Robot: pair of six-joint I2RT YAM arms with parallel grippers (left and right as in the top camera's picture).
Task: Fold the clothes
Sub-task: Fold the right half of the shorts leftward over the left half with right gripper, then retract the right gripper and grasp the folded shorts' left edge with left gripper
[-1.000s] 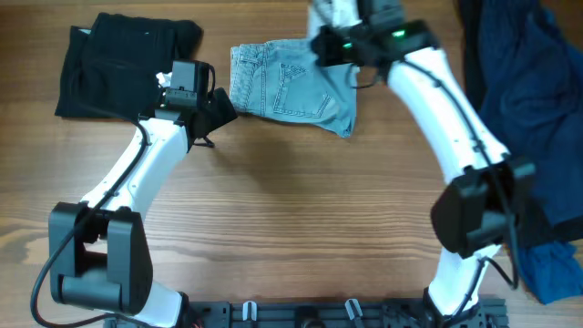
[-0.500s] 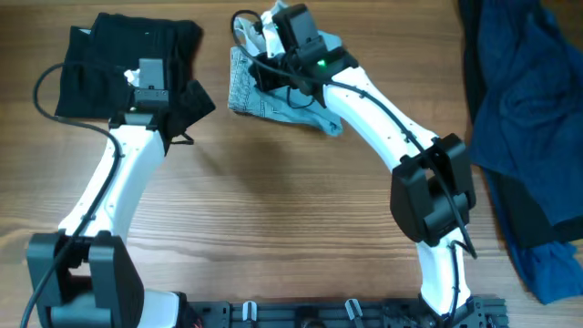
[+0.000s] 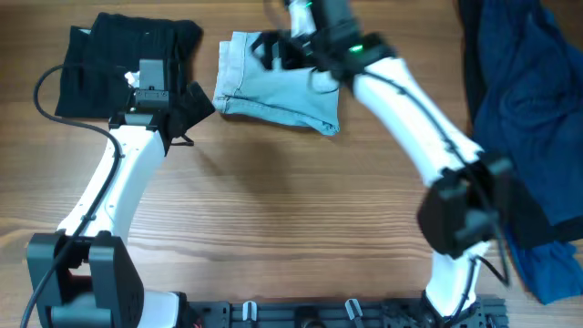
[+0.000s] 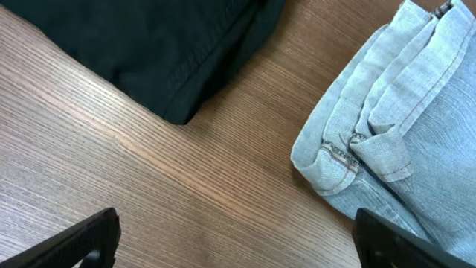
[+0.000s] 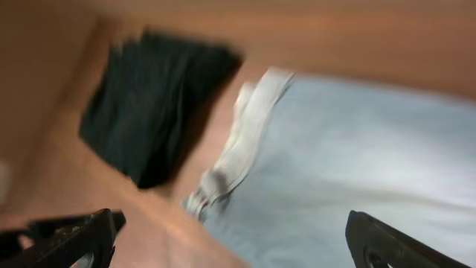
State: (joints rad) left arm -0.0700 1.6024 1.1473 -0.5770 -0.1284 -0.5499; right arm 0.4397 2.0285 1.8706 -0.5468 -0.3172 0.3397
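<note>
The pale denim shorts (image 3: 273, 96) lie folded over on the table at the top centre, with a doubled edge on their left side (image 4: 349, 152). My right gripper (image 3: 276, 50) hovers over their far edge, open, with nothing between its fingers; its blurred wrist view looks down on the light cloth (image 5: 357, 164). My left gripper (image 3: 189, 111) stands open just left of the shorts, over bare wood (image 4: 238, 253), between them and a black garment (image 3: 123, 64). It touches neither.
The folded black garment (image 4: 149, 45) lies at the top left. A dark navy garment (image 3: 528, 118) is heaped along the right edge, with a brighter blue piece (image 3: 556, 269) at its lower end. Bare wood covers the front half of the table.
My right gripper swept left with the shorts' right side, laid it over the left half and opened, letting go. My left arm drew back to the left, then held still.
</note>
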